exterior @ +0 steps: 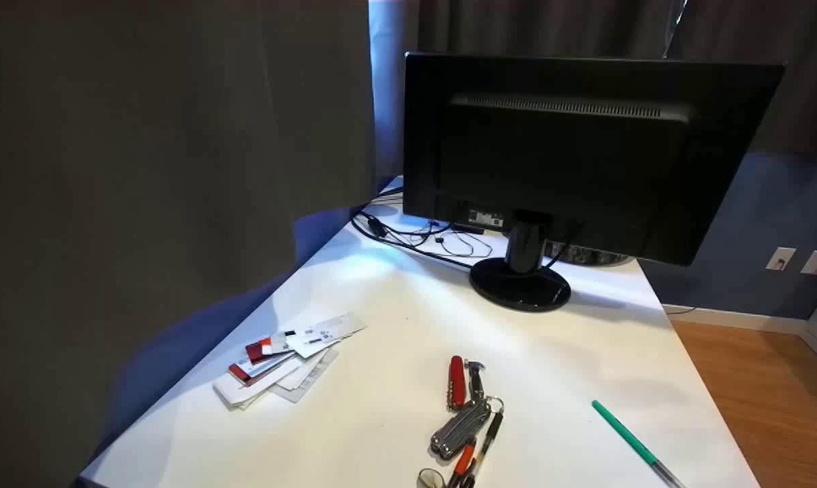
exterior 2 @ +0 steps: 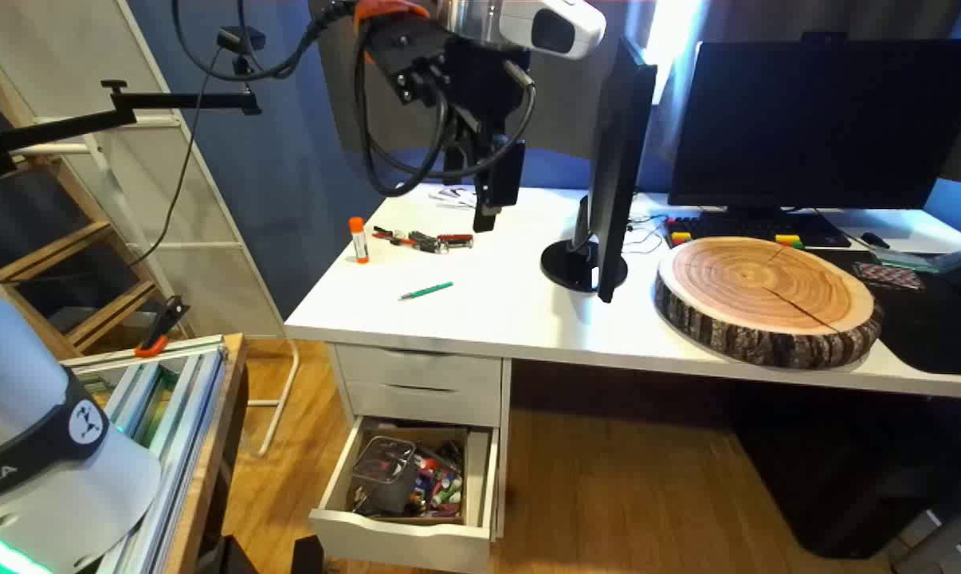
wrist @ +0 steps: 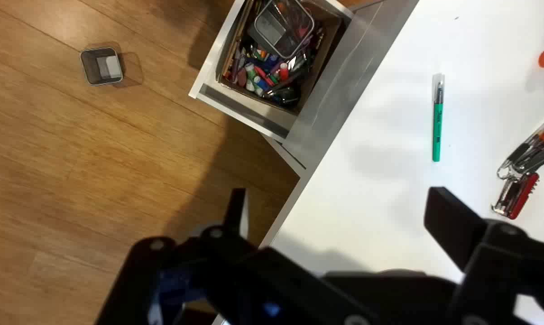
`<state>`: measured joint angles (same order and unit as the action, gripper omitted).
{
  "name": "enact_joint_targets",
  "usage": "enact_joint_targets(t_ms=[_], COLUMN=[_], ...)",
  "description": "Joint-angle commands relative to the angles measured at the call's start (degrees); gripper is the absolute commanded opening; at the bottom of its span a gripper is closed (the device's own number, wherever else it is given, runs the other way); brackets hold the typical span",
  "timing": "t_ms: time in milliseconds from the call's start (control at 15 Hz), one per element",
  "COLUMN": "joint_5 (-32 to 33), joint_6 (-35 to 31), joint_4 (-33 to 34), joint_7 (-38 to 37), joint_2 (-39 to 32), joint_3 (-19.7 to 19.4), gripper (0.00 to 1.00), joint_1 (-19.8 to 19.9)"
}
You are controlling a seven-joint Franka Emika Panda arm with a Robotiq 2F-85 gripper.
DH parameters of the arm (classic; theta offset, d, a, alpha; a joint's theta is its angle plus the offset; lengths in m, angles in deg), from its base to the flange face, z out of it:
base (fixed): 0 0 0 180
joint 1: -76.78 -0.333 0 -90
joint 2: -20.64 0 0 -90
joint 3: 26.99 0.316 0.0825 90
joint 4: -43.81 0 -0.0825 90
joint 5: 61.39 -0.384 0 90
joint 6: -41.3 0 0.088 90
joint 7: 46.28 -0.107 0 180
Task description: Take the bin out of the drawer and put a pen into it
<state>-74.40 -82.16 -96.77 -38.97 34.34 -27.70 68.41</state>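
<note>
The bin point(exterior 2: 388, 488), a dark mesh cup with a square rim, lies among clutter in the open bottom drawer point(exterior 2: 405, 538); the bin point(wrist: 272, 32) and drawer point(wrist: 242, 110) also show in the wrist view. The green pen point(wrist: 437, 124) lies on the white desk, and it shows in both exterior views point(exterior: 624, 432) point(exterior 2: 426, 291). My gripper point(wrist: 336, 198) is open and empty, high above the desk near its edge; in an exterior view the gripper point(exterior 2: 492, 209) hangs between the monitor and the glue stick.
A similar mesh cup point(wrist: 94, 65) stands on the floor. A monitor point(exterior: 584, 156) stands on the desk. A red knife point(exterior: 456, 383), multitool point(exterior: 461, 428), papers point(exterior: 293, 359) and glue stick point(exterior 2: 358, 241) lie or stand on it. A wood slice point(exterior 2: 767, 287) sits beyond the monitor.
</note>
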Motion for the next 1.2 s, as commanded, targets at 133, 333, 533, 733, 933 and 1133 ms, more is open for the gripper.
enact_joint_targets(t_ms=[133,333,533,733,933,1133], joint_5=[-0.3,-0.3,1.2,1.2,2.5,6.3], joint_6=[0.1,0.1,4.2,3.8,-2.2,-10.6], joint_4=[0.1,0.1,1.6,0.8,-0.1,0.1], joint_7=[0.2,0.2,0.1,2.4,5.6,8.2], joint_2=[0.0,0.0,-4.8,-10.6,-18.5,-28.5], joint_3=[1.1,1.1,2.0,3.6,6.4,8.8], gripper=[1.00,1.00,1.00,1.00,1.00,1.00], joint_1=[1.1,1.1,0.8,0.2,-0.7,-1.3])
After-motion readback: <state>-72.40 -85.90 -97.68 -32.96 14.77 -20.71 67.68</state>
